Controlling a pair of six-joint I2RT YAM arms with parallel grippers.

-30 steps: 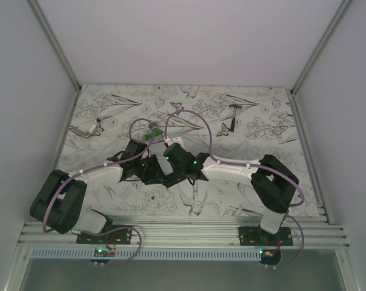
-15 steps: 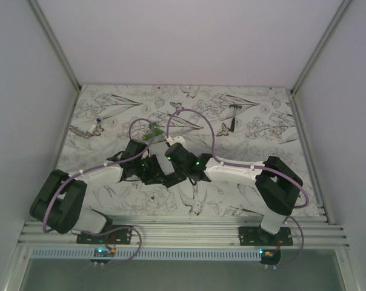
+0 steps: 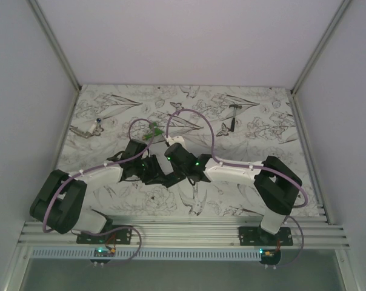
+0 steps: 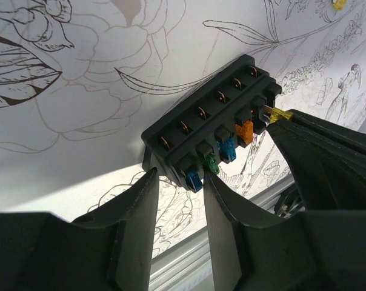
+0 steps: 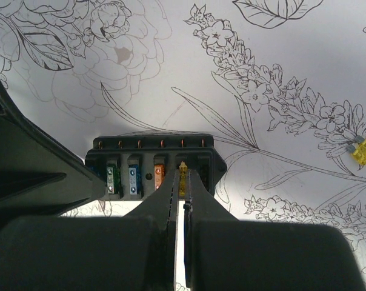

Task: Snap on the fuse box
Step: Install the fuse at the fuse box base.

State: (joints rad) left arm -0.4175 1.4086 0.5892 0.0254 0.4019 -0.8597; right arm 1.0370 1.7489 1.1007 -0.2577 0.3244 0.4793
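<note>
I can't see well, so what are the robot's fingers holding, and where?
Left fingers grip the fuse box by one end; right fingers pinch a yellow fuse by its outer end.

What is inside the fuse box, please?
Blue, green and orange fuses; the right gripper pinches a yellow fuse there. The left gripper hides one end of the fuse box.

The top camera looks down from above and behind, far from the worktop (image 3: 262, 121). Wrist cameras sit close behind the left end effector (image 4: 180, 182) and right end effector (image 5: 182, 185), sharing the fuse box (image 4: 213, 130) (image 5: 153, 160), probably hidden overhead.
</note>
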